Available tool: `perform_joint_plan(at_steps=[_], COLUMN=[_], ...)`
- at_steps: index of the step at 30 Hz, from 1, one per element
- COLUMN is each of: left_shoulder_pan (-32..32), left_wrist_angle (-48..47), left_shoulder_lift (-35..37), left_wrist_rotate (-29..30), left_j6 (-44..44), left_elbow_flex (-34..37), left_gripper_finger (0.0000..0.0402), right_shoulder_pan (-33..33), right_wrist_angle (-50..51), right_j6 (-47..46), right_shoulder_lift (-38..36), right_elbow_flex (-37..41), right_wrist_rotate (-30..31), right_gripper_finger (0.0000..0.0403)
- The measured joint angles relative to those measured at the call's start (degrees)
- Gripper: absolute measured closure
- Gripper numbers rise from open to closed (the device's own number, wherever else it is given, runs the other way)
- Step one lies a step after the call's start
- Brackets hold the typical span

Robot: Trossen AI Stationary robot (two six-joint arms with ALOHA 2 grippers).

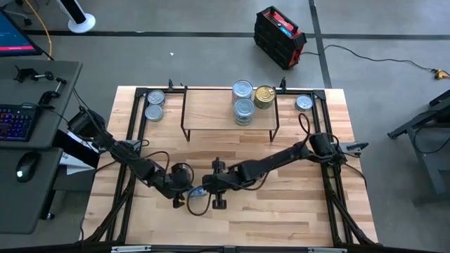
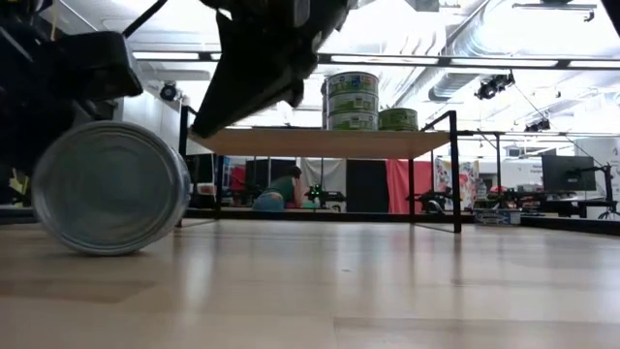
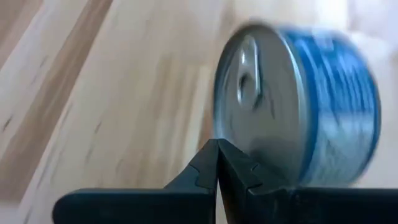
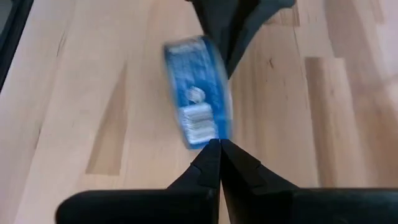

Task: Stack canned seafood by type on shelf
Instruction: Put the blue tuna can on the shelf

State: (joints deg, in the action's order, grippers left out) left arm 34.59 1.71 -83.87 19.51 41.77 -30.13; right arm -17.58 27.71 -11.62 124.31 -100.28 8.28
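a tin (image 3: pixel 298 106) stands on its edge on the surface (image 1: pixel 281 211), between the two grippers. the left gripper (image 3: pixel 217 163) and right gripper (image 4: pixel 214 163), both pressed together, nearly touch it from opposite sides.

A small round tin with a blue printed side (image 4: pixel 198 93) stands on its edge on the light-wood plank tabletop (image 4: pixel 93 74). The right gripper (image 4: pixel 219 149) has its dark jaws pressed together just beside the tin's rim. Beyond the tin, another dark gripper (image 4: pixel 233 25) meets it.
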Motion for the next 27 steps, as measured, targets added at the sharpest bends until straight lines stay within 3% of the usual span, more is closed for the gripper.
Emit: perform_joint_plan(at_steps=[6,9,13,20,23,27], left_shoulder_pan=[0.7,1.7,3.4,8.9,11.5,14.7], left_wrist_angle=[-9.6,-12.7,-15.2,-15.4,-15.1,-14.6], left_shoulder_lift=[4.2,6.5,7.6,7.7,7.7,7.7], left_wrist_rotate=[0.1,0.3,0.5,2.7,4.0,6.2], left_j6=[6.1,8.3,12.5,22.2,27.3,34.2], left_elbow_flex=[0.0,0.0,0.0,0.0,0.0,0.0], left_gripper_finger=[0.0401,0.0401,0.0401,0.0402,0.0401,0.0401], right_shoulder_pan=[1.9,2.7,2.9,2.0,2.0,2.0], right_wrist_angle=[3.4,2.7,2.8,-2.2,-5.0,-8.5], right_j6=[2.3,2.7,3.1,8.1,8.7,10.5], right_shoulder_lift=[0.0,0.0,-0.1,0.0,0.0,0.0], right_elbow_flex=[-5.2,-7.5,-7.5,-1.7,1.1,3.9], right_wrist_rotate=[-1.3,-5.7,-11.7,-10.0,-9.6,-3.5], right_gripper_finger=[0.0401,0.0379,0.0309,0.0164,0.0134,0.0124])
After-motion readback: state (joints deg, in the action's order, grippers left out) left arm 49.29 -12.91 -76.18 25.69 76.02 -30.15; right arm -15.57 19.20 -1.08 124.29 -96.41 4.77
